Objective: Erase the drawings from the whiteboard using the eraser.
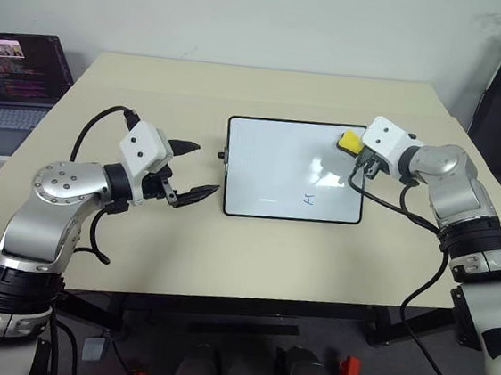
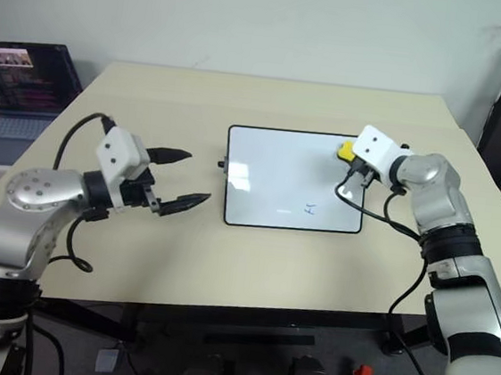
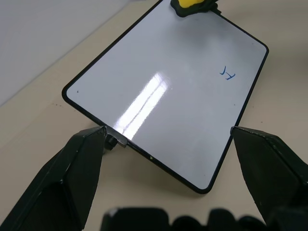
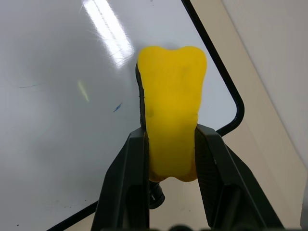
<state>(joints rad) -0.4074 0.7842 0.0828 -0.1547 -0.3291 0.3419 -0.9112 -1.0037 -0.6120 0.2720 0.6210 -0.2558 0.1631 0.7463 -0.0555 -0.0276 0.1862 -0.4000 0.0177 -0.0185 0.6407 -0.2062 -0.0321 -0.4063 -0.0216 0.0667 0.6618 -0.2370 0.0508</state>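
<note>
Beige and broad, the table (image 1: 252, 259) carries everything, with a laptop (image 1: 14, 91) off beyond the left arm, its screen text too small to read. Between the two arms lies the whiteboard (image 1: 278, 177), flat on the tabletop, long side facing the robot, probably so either arm can reach across it. Most of its surface looks wiped; the drawings (image 1: 309, 198) left are a small blue scribble near the board's front edge, nearer the right arm (it reads something like two letters, though I cannot make them out). A faint blue fleck also shows just beside the eraser in the right wrist view. The left gripper (image 1: 191, 171) hangs just off the board's left short edge, its two fingers spread wide around nothing, apparently placed to steady the board if needed. The right gripper (image 4: 171, 159) is clamped on the eraser (image 4: 171, 110), fingers pressing both long flanks of the yellow block, whose tip sticks out past them over the board's far right corner. From that corner the scribble lies back toward the robot, so the next stroke likely draws that way. No brand marking shows on board or eraser.
</note>
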